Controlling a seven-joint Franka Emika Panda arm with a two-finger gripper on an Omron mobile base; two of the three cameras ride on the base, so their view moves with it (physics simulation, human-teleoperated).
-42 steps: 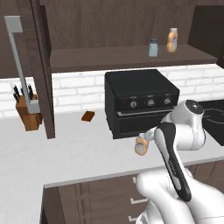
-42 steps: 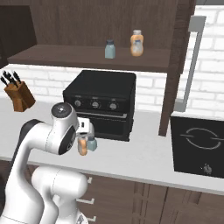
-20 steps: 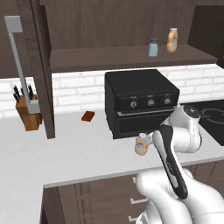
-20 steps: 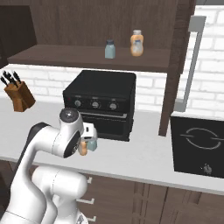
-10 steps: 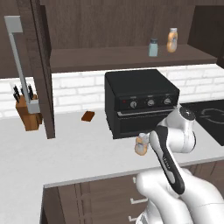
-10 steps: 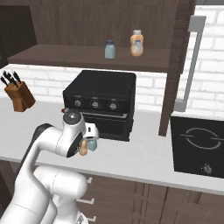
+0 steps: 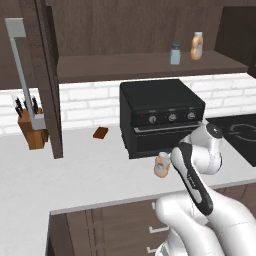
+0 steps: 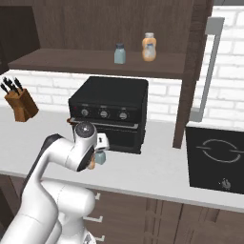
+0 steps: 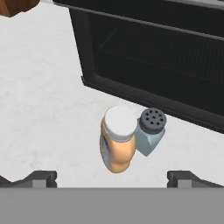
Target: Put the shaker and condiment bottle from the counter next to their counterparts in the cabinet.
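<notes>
On the white-grey counter (image 9: 39, 100), at the hand view's centre before the black oven (image 9: 175, 57), the slim amber-orange condiment bottle (image 9: 117, 146) touches the small blue-grey glass shaker (image 9: 150, 131); both look light, rigid, slippery, best gripped mid-body by the unclenched, empty gripper (image 9: 111, 177).

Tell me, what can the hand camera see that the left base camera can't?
Hand view: the shaker with little holes in its cap, standing right beside the condiment bottle, and the rack inside the oven. Left base view: the knife block, the cabinet shelf holding the matching shaker and matching bottle, and the robot's arm. Both: the condiment bottle, the black oven and the white counter.
</notes>
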